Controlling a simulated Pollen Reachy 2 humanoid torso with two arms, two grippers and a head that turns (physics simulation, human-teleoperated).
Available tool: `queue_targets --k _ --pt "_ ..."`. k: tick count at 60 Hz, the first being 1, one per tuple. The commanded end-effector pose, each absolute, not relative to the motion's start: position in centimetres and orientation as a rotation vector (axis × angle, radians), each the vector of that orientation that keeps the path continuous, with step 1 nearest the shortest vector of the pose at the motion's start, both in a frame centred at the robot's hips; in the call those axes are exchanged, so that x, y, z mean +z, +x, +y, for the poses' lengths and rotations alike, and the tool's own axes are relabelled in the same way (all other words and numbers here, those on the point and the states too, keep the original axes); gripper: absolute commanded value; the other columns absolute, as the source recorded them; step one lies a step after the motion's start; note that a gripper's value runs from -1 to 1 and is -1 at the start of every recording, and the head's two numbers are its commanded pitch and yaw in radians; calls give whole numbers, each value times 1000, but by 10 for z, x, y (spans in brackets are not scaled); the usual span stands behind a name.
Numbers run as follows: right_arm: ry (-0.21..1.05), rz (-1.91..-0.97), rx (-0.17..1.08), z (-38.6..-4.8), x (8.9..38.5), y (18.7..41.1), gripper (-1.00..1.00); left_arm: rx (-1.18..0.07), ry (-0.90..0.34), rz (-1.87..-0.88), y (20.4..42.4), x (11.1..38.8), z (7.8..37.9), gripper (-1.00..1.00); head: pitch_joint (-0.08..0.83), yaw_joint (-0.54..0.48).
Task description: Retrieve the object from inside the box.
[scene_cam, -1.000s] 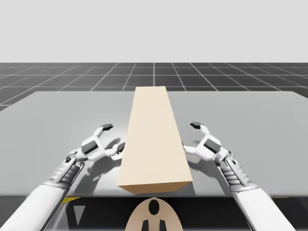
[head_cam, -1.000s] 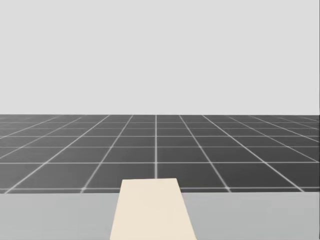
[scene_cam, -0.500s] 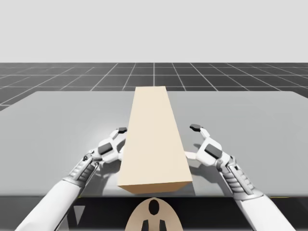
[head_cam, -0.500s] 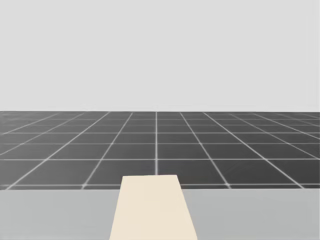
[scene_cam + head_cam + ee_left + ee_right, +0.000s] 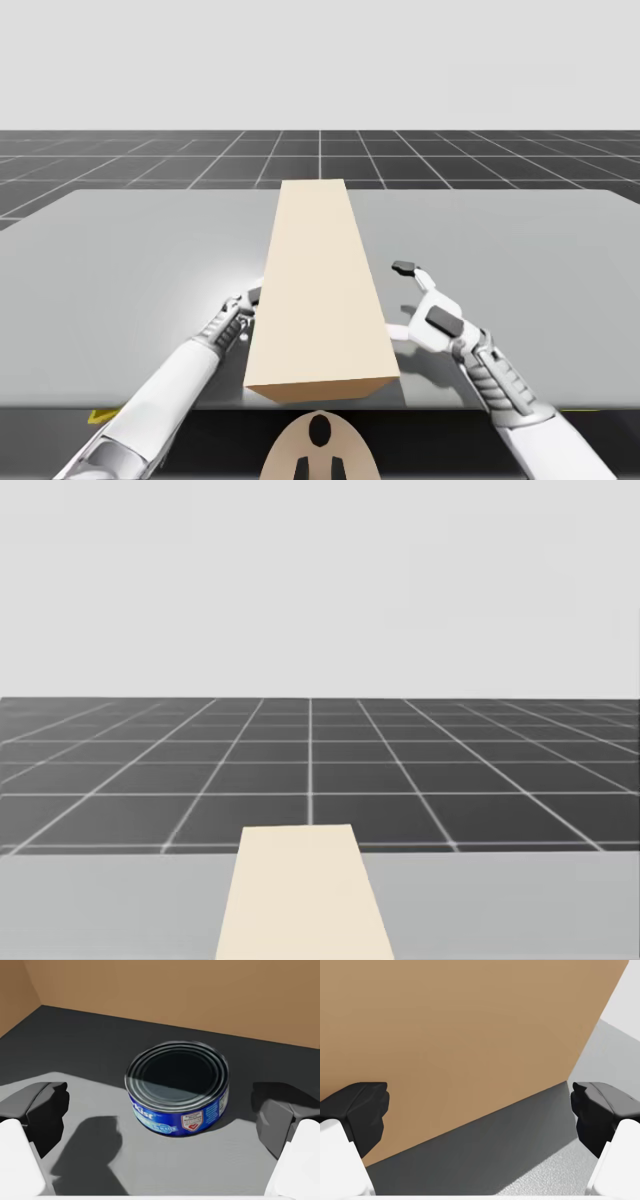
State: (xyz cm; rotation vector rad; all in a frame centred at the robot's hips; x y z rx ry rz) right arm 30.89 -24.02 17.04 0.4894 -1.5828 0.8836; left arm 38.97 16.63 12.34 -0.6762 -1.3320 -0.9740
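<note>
A long tan box point(image 5: 320, 290) lies along the middle of the grey table point(image 5: 130, 270). My left arm point(image 5: 190, 365) reaches into its left side, and the box wall hides the hand in the high view. Inside, a short blue can point(image 5: 177, 1087) with a dark top stands upright on the dark floor. My left gripper point(image 5: 161, 1112) is open, its fingers on either side of the can and not touching it. My right gripper point(image 5: 397, 300) is open beside the box's right wall point(image 5: 460, 1035), nothing between its fingers point(image 5: 357, 1110).
The box's brown inner walls point(image 5: 165, 990) close in behind and beside the can. The far end of the box point(image 5: 300, 890) shows in the head view. Bare grey table point(image 5: 100, 910) lies on both sides, with a dark grid floor point(image 5: 320, 770) beyond.
My left gripper has moved right, from beside the box into its side. My right gripper has edged slightly nearer me along the box wall. My head has tilted down a little.
</note>
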Motion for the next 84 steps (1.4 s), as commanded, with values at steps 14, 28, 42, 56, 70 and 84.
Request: queue_targets --k 14,28,42,56,70,84 --pt "506 -1593 927 -239 172 302 -1000 -999 -741 -1238 409 101 116 -1000 34 -20" --pt "507 -1599 927 -240 174 300 -1000 -992 -767 -1195 409 93 109 945 38 -25" --pt "508 -1597 929 -241 174 300 -1000 -964 -750 -1207 412 102 129 1000 37 -19" --pt "511 -1598 928 -244 174 299 -1000 -883 -671 -1265 410 119 195 1000 33 -18" --pt "507 -1598 930 -248 173 298 -1000 -802 -595 -1348 395 144 263 1000 31 -9" --pt "498 -1594 923 -254 171 297 -1000 -754 -526 -1414 381 168 306 1000 26 -8"
